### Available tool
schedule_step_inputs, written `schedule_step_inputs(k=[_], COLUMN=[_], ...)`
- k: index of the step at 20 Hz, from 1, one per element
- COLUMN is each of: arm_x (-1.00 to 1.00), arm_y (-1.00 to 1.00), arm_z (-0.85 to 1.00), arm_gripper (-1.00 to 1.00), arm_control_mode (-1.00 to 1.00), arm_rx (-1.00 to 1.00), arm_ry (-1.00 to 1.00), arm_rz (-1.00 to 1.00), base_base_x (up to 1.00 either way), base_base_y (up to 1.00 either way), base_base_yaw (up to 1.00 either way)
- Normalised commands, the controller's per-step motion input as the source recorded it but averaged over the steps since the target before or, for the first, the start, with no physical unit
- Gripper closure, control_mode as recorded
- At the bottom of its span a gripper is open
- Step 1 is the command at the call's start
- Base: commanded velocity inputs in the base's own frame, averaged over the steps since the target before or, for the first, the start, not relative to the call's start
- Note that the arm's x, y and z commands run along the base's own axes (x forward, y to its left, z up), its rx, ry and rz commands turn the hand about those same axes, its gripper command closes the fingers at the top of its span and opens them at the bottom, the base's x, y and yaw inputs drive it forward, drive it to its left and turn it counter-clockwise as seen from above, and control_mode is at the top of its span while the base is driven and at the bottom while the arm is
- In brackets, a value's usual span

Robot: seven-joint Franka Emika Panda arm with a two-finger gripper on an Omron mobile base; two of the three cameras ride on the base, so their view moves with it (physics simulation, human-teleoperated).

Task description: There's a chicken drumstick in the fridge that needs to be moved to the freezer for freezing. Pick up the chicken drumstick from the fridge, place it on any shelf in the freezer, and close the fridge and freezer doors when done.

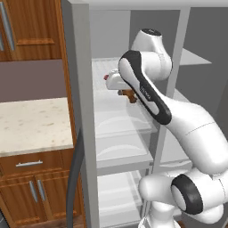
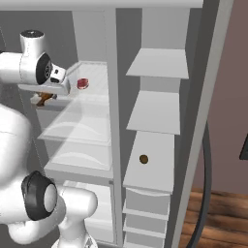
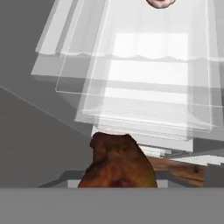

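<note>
Chicken drumstick [image 3: 118, 162]: clamped in closed tool [image 1: 129, 95], held just in front of the clear fridge [image 1: 120, 120] shelves, clear of them. Pickup judged done. Outstanding: transfer to a white freezer shelf [image 2: 157, 112], release, closing both doors.

The white arm rises from its base, bends at a dark-banded elbow and reaches forward and up, forearm slanting toward the upper left in the left base view. The wrist turns down, hand pointing downward. The gripper [image 1: 128, 95] is closed tight on the chicken drumstick [image 3: 117, 162], which pokes out between its tips.
</note>
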Motion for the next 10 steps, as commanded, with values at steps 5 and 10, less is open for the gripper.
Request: schedule_step_inputs(k=[5,10], arm_x=[-1.0,-1.0], arm_y=[-0.53,-0.61], arm_z=[0.27,0.15], arm_gripper=[1.0,1.0], arm_control_mode=[-1.0,-1.0], arm_rx=[0.0,0.0], arm_ry=[-0.02,-0.15], arm_rz=[0.03,0.0], base_base_x=[0.0,0.0], base_base_y=[0.0,0.0], base_base_yaw=[0.0,0.0])
